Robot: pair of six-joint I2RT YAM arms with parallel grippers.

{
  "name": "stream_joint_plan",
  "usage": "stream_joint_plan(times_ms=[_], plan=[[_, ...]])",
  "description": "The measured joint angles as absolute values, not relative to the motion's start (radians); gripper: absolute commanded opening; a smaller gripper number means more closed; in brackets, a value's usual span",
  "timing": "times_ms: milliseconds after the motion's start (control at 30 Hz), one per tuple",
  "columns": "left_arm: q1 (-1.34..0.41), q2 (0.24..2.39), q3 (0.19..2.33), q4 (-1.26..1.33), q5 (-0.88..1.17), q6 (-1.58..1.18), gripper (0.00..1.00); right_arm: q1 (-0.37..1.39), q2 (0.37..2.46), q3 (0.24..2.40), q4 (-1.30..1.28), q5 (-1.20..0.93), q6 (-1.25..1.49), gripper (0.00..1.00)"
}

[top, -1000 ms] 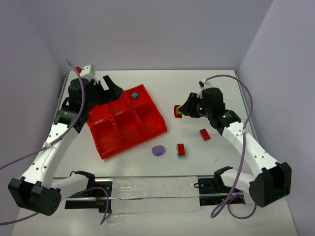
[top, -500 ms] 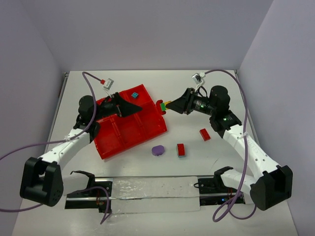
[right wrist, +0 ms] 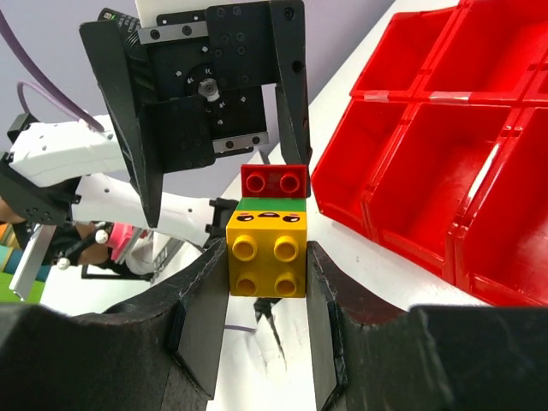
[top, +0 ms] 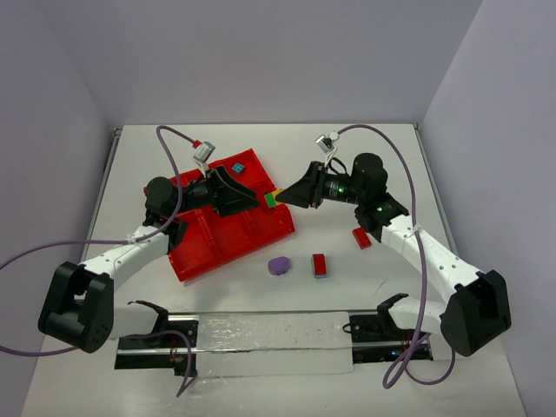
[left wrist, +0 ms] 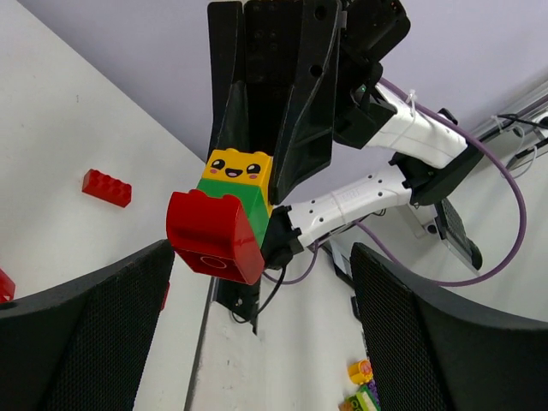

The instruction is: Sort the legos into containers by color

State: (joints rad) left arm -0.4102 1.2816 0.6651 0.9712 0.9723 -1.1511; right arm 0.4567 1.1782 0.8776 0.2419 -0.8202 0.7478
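You see a glossy red plastic tray (right wrist: 428,188), its walls throwing bright highlights. The stacked yellow, green and red plastic bricks (right wrist: 267,231) look smooth, with a soft sheen on the studs. The black fingers (right wrist: 201,317) of the right gripper (right wrist: 265,257) look like matt plastic. The black pads (left wrist: 86,334) of the left gripper (left wrist: 264,257) show you a fine, rough woven texture. The white table top (top: 347,165) looks matt and smooth, and the white arm shell (left wrist: 411,135) shines like hard plastic.
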Motion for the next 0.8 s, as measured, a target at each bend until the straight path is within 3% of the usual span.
stream_joint_plan(times_ms=[233,367,533,667,800], plan=[[-0.427,1.284,0.667,0.947,0.974,-1.112,0.89,0.485,1.193,0.882,0.276,-0.835,0.767,0.06],[-0.43,1.294,0.667,0.948,0.974,-1.114,0.81,0.497,1.2,0.887,0.285,-0.839,0.77,0.06],[-0.433,1.306,0.667,0.954,0.974,-1.119,0.63,0.51,1.209,0.895,0.287,-0.839,0.769,0.06],[-0.435,1.306,0.667,0.962,0.974,-1.118,0.41,0.513,1.221,0.896,0.294,-0.841,0.776,0.06],[-0.433,1.303,0.667,0.966,0.977,-1.134,0.05,0.512,1.222,0.897,0.303,-0.846,0.77,0.06]])
